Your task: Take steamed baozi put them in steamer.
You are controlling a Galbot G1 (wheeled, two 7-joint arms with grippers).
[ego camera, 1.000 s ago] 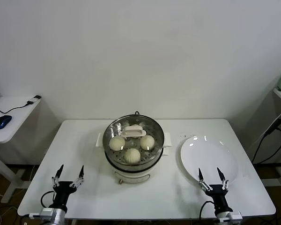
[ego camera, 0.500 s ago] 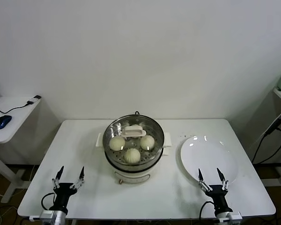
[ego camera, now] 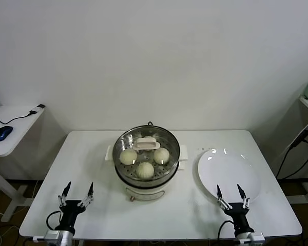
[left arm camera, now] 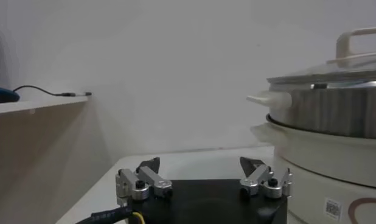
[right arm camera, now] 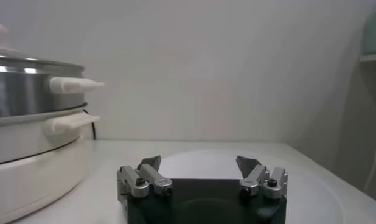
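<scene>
The steel steamer [ego camera: 147,154] stands mid-table on its white pot base. Three cream-white baozi show inside it: one at left [ego camera: 128,157], one at right [ego camera: 161,155], one in front [ego camera: 145,169]. A glass lid with a white handle [ego camera: 146,144] covers the whole basket; a fourth bun is hidden. My left gripper [ego camera: 77,191] is open and empty at the table's front left edge, well short of the steamer [left arm camera: 334,115]. My right gripper [ego camera: 229,193] is open and empty at the front right, over the near rim of the white plate [ego camera: 229,169].
The flat white plate holds nothing and shows in the right wrist view [right arm camera: 194,161]. A side table with a blue mouse [ego camera: 2,132] and a cable stands at far left. A shelf and a hanging cable [ego camera: 292,148] are at far right.
My left gripper has drawn back slightly toward the table's front edge. The right gripper, steamer and buns have not moved.
</scene>
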